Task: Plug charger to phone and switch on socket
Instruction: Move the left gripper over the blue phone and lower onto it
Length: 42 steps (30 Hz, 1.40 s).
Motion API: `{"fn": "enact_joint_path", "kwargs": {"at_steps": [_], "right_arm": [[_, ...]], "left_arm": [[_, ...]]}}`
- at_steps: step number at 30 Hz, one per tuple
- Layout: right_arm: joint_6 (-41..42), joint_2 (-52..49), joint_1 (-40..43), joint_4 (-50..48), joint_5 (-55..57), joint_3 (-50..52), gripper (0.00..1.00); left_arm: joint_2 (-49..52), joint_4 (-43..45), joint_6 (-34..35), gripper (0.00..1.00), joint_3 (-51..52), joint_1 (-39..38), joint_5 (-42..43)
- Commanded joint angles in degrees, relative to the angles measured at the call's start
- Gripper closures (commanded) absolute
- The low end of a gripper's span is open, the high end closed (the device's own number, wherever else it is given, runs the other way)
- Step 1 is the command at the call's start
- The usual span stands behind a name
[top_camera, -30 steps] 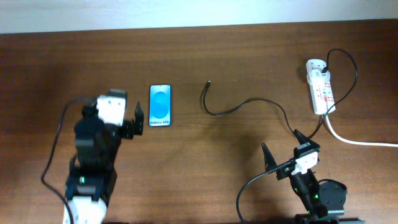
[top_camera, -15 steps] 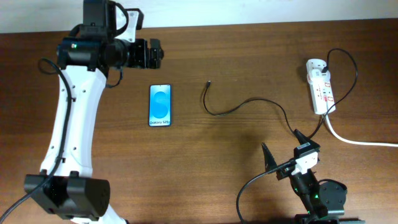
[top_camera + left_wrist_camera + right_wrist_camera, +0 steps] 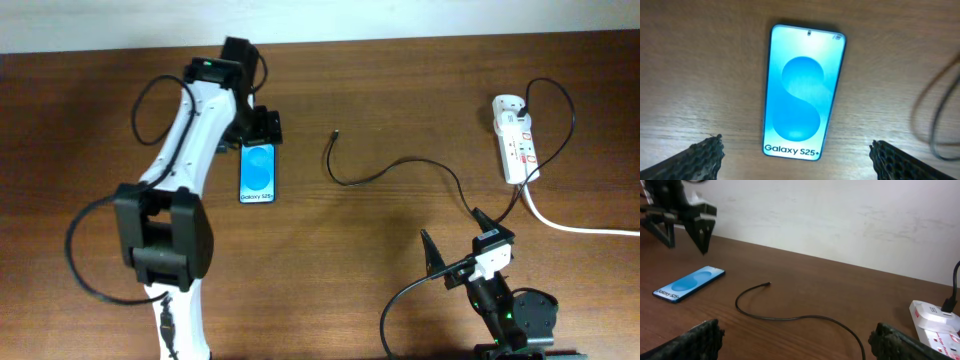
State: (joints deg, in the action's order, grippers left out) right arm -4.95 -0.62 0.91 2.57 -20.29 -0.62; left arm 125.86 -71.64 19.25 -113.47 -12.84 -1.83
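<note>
The phone [image 3: 258,172] lies flat on the wooden table, blue screen up, and also shows in the left wrist view [image 3: 804,92] and the right wrist view [image 3: 689,284]. My left gripper [image 3: 262,128] hovers open and empty above the phone's far end, its fingers spread wider than the phone [image 3: 797,152]. The charger [image 3: 350,183] is a thin black cable curving across the table, its free plug tip lying to the right of the phone. It also shows in the right wrist view [image 3: 790,319]. The socket [image 3: 515,140] lies at the far right. My right gripper [image 3: 455,235] is open and empty near the front edge.
A thick white cord [image 3: 570,225] runs from the socket off the right edge. A white wall [image 3: 840,215] stands behind the table's far edge. The left arm [image 3: 190,130] stretches over the table's left side.
The left arm has swung from the front left up to the back, then down over the phone. The right arm, phone and cable have not moved.
</note>
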Motion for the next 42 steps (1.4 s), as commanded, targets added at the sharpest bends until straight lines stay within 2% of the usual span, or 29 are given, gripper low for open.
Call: {"fn": "enact_joint_path", "kwargs": {"at_steps": [1, 6, 11, 15, 21, 23, 26, 28, 32, 42], "right_arm": [[0.1, 0.4, -0.5, 0.2, -0.5, 0.3, 0.02], [0.1, 0.4, -0.5, 0.2, -0.5, 0.3, 0.02], [0.1, 0.4, -0.5, 0.2, -0.5, 0.3, 0.02], [0.1, 0.4, -0.5, 0.2, -0.5, 0.3, 0.02], [0.1, 0.4, -0.5, 0.2, -0.5, 0.3, 0.02], [0.1, 0.4, -0.5, 0.2, -0.5, 0.3, 0.02], [0.1, 0.4, -0.5, 0.2, -0.5, 0.3, 0.02], [0.1, 0.4, -0.5, 0.2, -0.5, 0.3, 0.02], [0.1, 0.4, -0.5, 0.2, -0.5, 0.3, 0.02], [0.1, 0.4, -0.5, 0.2, -0.5, 0.3, 0.02]], "left_arm": [[3.0, -0.5, 2.4, 0.01, 0.1, -1.3, -3.0], [8.7, -0.2, 3.7, 0.01, 0.2, -1.7, -3.1], [9.8, 0.5, 3.0, 0.01, 0.2, -1.7, -3.2], [11.3, 0.6, -4.3, 0.01, 0.2, -1.7, -3.2], [14.1, 1.8, -6.1, 0.01, 0.2, -1.7, -2.6], [14.1, 2.6, -7.6, 0.01, 0.2, -1.7, 1.3], [14.1, 3.4, -7.5, 0.01, 0.2, -1.7, 5.6], [14.1, 3.4, -6.7, 0.00, 0.2, -1.7, 5.7], [14.1, 3.7, 0.9, 0.01, 0.2, -1.7, 5.5], [14.1, 4.3, 1.1, 0.07, 0.2, -1.7, 4.2]]}}
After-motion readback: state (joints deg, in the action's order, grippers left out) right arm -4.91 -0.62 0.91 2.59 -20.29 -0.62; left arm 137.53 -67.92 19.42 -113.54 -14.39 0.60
